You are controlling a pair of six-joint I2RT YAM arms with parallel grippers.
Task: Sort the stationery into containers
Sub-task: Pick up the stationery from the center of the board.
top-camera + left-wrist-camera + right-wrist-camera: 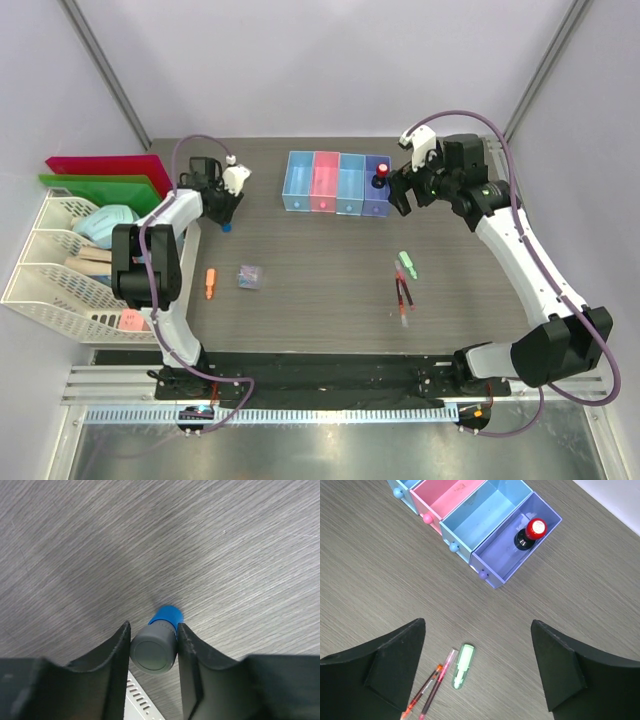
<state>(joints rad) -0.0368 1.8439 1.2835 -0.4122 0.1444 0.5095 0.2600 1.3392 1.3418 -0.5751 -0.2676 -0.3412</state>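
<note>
From above-behind, the overhead camera is sharing the blue-capped bottle (155, 647) between the fingers (107, 675) with the close left wrist view, the boxes (485, 517) ahead with the higher right one.

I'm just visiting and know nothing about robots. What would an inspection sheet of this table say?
Surface: grey wood-grain table, no spills seen.
Job's things: red-capped bottle upright in the purple box; other three boxes look empty; orange marker, packet, green highlighter, pens loose on table.
Clutter: white mesh trays and red and green folders at the left.
Tools: left tool closed on blue-capped bottle; right tool open, empty.
Cables: a purple cable loops along each arm.
Surroundings: pale walls, metal frame posts.
</note>
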